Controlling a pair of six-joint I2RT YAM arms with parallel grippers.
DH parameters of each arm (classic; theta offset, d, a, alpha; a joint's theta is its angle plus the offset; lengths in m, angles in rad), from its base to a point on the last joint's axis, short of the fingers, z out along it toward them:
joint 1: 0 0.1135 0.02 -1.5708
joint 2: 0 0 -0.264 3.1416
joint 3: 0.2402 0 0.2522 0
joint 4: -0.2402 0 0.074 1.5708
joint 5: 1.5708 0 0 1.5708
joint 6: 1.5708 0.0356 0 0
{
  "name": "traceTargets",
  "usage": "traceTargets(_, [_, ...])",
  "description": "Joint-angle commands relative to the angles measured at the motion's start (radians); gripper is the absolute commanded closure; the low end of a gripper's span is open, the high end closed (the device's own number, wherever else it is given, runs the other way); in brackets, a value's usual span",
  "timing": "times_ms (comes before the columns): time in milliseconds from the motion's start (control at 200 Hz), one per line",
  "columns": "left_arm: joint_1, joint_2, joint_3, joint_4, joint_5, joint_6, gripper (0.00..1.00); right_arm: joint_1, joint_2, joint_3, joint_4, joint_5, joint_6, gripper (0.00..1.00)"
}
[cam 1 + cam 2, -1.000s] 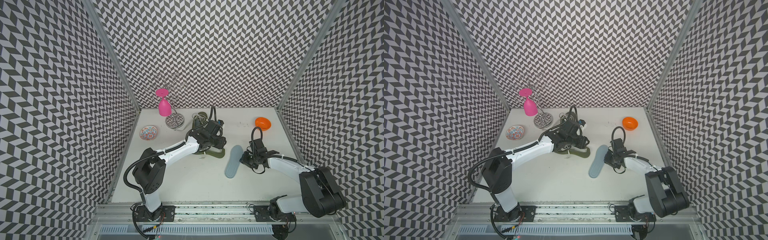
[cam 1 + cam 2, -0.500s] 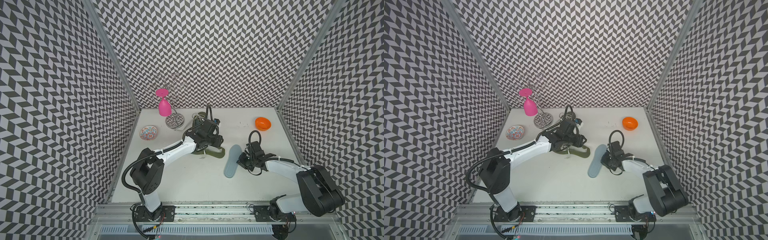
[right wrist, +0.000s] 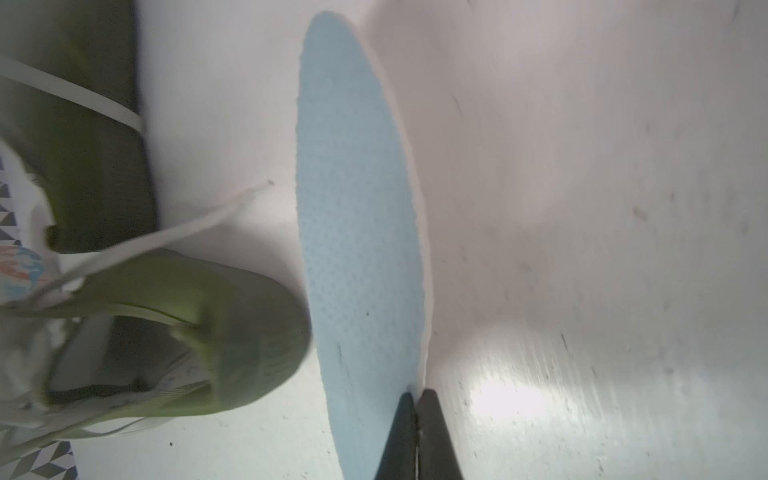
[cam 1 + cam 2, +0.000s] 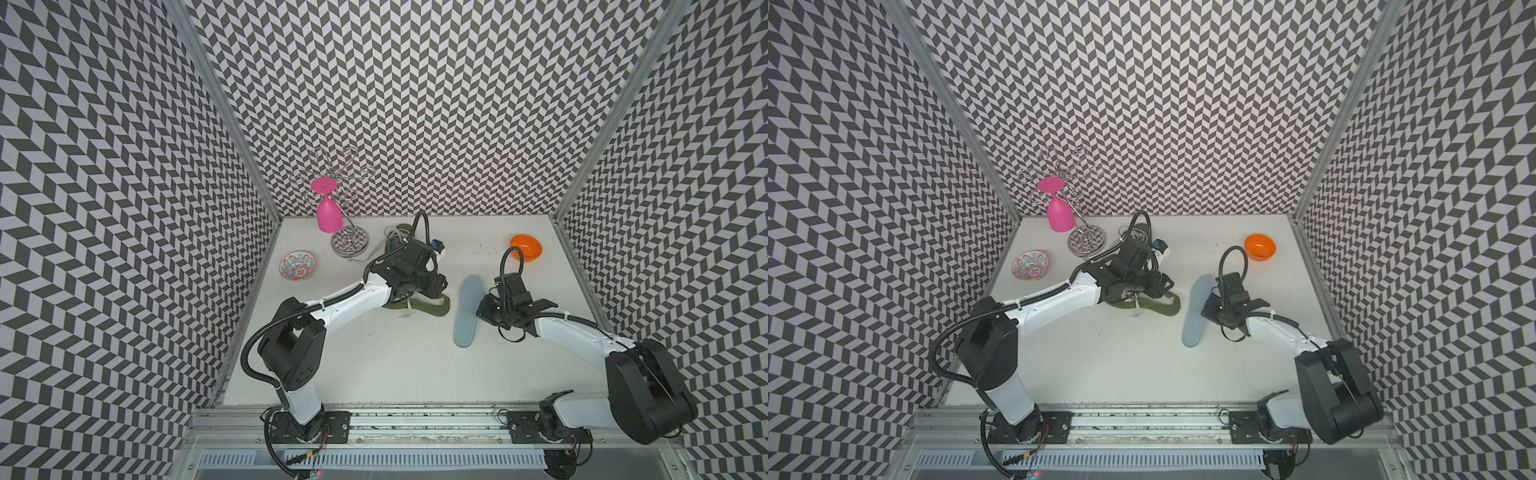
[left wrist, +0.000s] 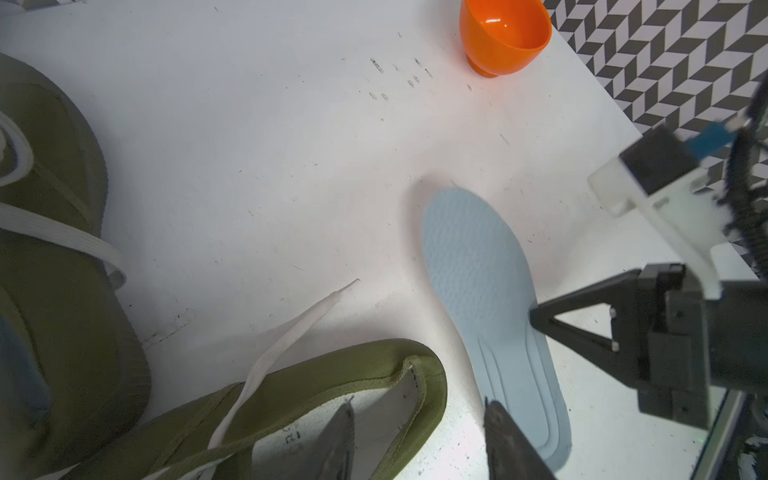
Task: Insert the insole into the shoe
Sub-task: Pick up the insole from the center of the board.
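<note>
The left gripper (image 5: pixel 419 405) stands open. Both fingers hover above the heel end of the olive-green canvas shoe with white laces (image 4: pixel 432 309); no clamping is visible. The shoe's heel faces 3 o'clock.

Just beside that heel, the pale blue foam insole (image 4: pixel 467 311) is held just off the white tabletop (image 4: pixel 374 374), toe end toward 12 o'clock. The right gripper (image 3: pixel 417 395) sits at the insole's 3 o'clock edge and appears closed on the rim.

Handling, by judgement: the insole is light, thin and flexible. Held by one edge, it will likely droop at both ends. A hold nearer the heel would let the toe lead into the shoe.

One second ago the right jaws were parted; they have now closed. The insole has been lifted slightly and shifted toward 12 o'clock. The left gripper has drawn slightly toward 9 o'clock.
</note>
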Motion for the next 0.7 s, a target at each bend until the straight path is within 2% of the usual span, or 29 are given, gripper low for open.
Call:
traceTargets(0, [0.026,0.002,0.060,-0.034,0.094,0.112,0.45,0.006,-0.036,0.078,-0.010,0.034,-0.170,1.00])
traceTargets(145, [0.119,0.030,0.098,-0.052,0.284,0.153,0.42,0.029,-0.045,0.118,-0.019,0.000,-0.289,1.00])
traceTargets(335, [0.185,0.045,0.174,-0.108,0.412,0.284,0.34,0.105,-0.088,0.127,-0.008,0.004,-0.398,1.00])
traceTargets(536, [0.211,0.118,0.254,-0.227,0.443,0.413,0.28,0.176,-0.079,0.144,-0.002,-0.005,-0.456,1.00])
traceTargets(696, [0.228,0.158,0.275,-0.254,0.452,0.446,0.29,0.217,-0.083,0.144,0.008,0.008,-0.499,1.00])
